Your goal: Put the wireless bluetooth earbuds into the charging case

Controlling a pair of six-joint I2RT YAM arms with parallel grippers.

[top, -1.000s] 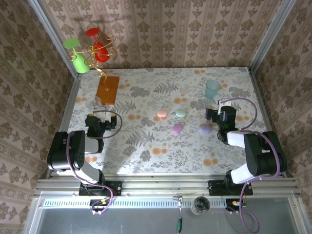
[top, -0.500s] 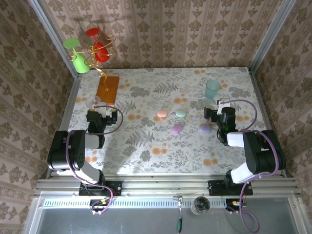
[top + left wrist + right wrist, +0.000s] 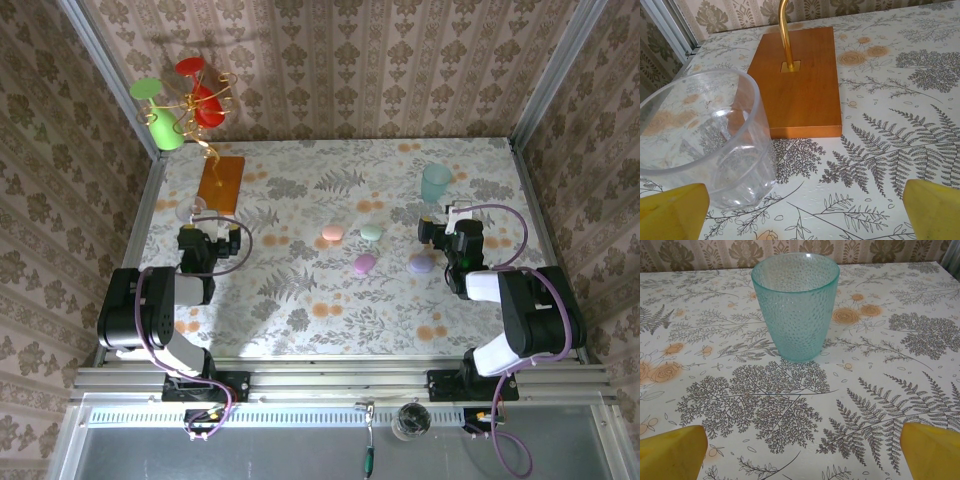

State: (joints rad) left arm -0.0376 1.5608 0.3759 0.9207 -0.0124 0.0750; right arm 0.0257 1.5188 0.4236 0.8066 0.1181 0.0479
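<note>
Four pastel oval charging cases lie mid-table: pink (image 3: 332,234), mint (image 3: 371,232), lilac (image 3: 364,264) and a pale lilac one (image 3: 421,264). All look shut, and the earbuds are out of view. My left gripper (image 3: 197,226) is at the left side of the table, far from the cases. It is open and empty (image 3: 805,215), with its yellow fingertips (image 3: 675,210) wide apart. My right gripper (image 3: 444,222) stands open and empty (image 3: 802,450) just beyond the pale lilac case, pointing at the far side of the table.
A clear plastic cup (image 3: 700,140) stands right in front of the left gripper. Behind it is an orange wooden base (image 3: 797,85) with a gold stand holding red and green glasses (image 3: 180,100). A teal cup (image 3: 796,305) stands ahead of the right gripper.
Both grippers have moved slightly toward the far side of the table, then stopped. The cases have not moved.
</note>
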